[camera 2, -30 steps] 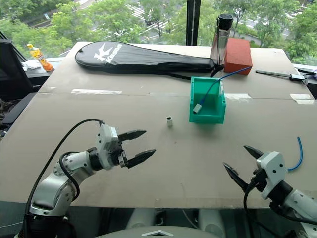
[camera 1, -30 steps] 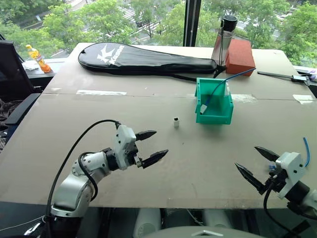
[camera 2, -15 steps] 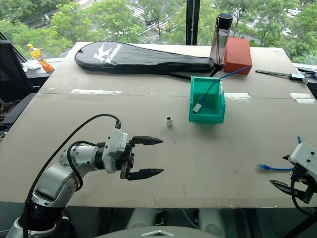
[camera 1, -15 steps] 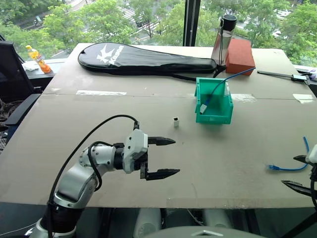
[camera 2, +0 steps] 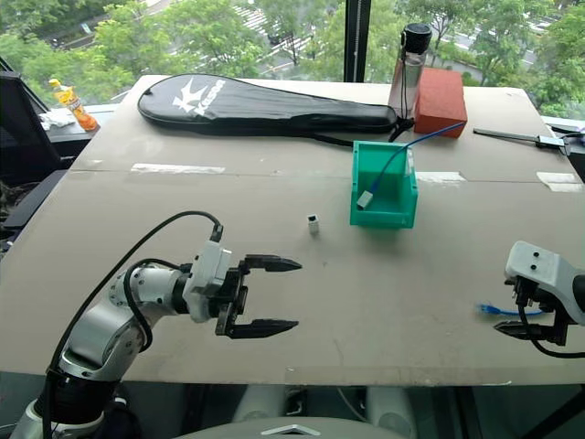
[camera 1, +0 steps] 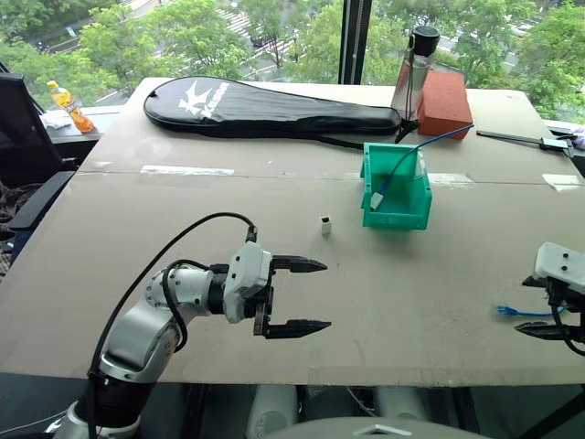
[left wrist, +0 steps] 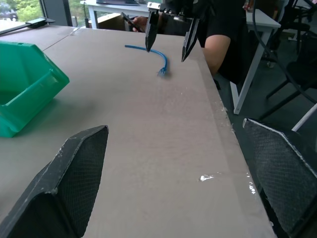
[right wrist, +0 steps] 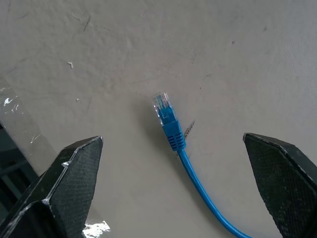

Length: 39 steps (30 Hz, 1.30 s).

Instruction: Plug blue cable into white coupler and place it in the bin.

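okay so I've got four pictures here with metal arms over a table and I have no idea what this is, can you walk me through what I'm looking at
It is a two-armed robot. Two pictures come from cameras on its head, looking down over a table; two come from its wrists. The left gripper hangs open over the table, holding nothing. The right gripper is open above the plug end of a blue cable lying near the table's right edge. Further back sit a tiny white coupler, a green bin with another blue cable in it, a black racket bag, a bottle and a red block.
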### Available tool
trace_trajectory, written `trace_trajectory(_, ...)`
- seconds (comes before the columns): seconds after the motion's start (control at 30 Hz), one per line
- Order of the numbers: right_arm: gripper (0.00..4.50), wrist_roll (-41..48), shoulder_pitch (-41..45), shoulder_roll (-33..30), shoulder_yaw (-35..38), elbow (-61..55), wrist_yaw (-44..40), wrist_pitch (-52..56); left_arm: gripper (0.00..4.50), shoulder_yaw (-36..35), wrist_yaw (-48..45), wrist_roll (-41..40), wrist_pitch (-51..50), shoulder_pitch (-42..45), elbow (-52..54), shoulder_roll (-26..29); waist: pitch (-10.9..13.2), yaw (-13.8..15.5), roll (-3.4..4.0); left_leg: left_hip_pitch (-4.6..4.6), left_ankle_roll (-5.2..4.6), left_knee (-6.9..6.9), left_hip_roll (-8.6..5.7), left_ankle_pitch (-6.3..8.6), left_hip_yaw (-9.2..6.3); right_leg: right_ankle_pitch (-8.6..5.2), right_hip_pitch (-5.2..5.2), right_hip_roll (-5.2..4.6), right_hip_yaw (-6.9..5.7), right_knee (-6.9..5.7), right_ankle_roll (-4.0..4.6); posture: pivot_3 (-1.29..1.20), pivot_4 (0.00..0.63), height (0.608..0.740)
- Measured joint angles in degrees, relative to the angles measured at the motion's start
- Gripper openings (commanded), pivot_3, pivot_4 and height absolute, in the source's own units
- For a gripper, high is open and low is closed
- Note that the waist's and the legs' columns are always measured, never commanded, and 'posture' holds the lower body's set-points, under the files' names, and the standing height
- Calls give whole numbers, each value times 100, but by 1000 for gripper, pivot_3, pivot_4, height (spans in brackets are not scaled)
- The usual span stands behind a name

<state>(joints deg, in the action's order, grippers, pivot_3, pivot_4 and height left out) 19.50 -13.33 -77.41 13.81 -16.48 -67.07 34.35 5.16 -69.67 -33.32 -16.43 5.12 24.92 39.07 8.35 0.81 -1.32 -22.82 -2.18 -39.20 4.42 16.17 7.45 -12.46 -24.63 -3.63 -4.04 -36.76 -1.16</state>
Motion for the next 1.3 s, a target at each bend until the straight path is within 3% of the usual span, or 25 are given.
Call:
trace_trajectory(0.1,4500,-31,261,46,-217,107,0,8,4480,-1,17,-54,-80,72,105,-5,-1,0,1,2,0,-1,0,0,0,0,1,0,0,-2,0,0,150,740)
trace_trajectory(0.13,3946,-42,300,51,-254,120,-3,8,4500,-1,28,-59,-94,99,118,-8,-1,0,1,2,1,-1,0,-1,-1,0,0,1,0,-2,0,0,150,740)
trace_trajectory(0.17,3783,-61,350,58,-302,143,-7,8,4500,-1,69,-61,-122,122,136,-10,-1,2,1,2,1,-1,0,-1,-1,0,1,1,-1,-3,0,0,150,740)
trace_trajectory(0.2,3341,-88,436,91,-379,175,-6,7,4500,-2,89,-62,-157,145,142,-13,-1,1,1,2,1,-1,0,-1,-1,0,1,1,0,-3,0,0,150,740)
trace_trajectory(0.7,3341,-449,604,267,-912,415,5,-215,4500,1,189,-60,-223,335,142,-97,-1,0,2,2,20,-2,0,-12,3,1,1,1,2,-4,-1,0,150,740)
trace_trajectory(0.73,2811,-488,642,316,-956,427,10,-230,4500,1,194,-59,-223,336,142,-98,-1,0,2,2,20,-2,0,-12,2,1,1,1,1,-4,-1,0,150,740)
trace_trajectory(0.8,2164,-563,717,373,-1086,478,15,-301,4500,1,202,-59,-225,342,142,-102,-1,0,2,3,22,-2,0,-13,3,1,1,2,2,-4,-1,0,150,740)
trace_trajectory(0.87,1111,-623,802,435,-1160,570,13,-346,4500,1,225,-58,-226,342,142,-102,-2,0,3,3,23,-3,0,-14,3,2,1,2,2,-4,-2,0,150,740)
trace_trajectory(0.97,138,-749,946,468,-1287,705,-7,-466,4500,1,254,-58,-227,343,142,-104,-2,0,2,3,24,-4,0,-14,2,2,2,2,1,-5,-2,0,150,740)
trace_trajectory(1.13,138,-788,1185,468,-1366,735,-138,-543,4500,-9,344,-54,-224,271,142,-104,-2,-10,3,5,24,-5,0,-14,6,2,2,2,4,-5,-2,0,150,740)
trace_trajectory(1.23,138,-783,1707,593,-1461,499,-156,-543,4500,-33,400,-40,-200,174,138,-97,-2,-35,4,10,24,-5,6,-14,6,2,2,7,5,-6,-2,0,150,740)
trace_trajectory(1.3,138,-797,2601,1021,-1890,235,-177,-287,4500,-110,439,28,-140,-9,84,-71,0,-100,5,14,25,-6,8,-14,-4,3,0,19,16,-7,-1,0,150,740)
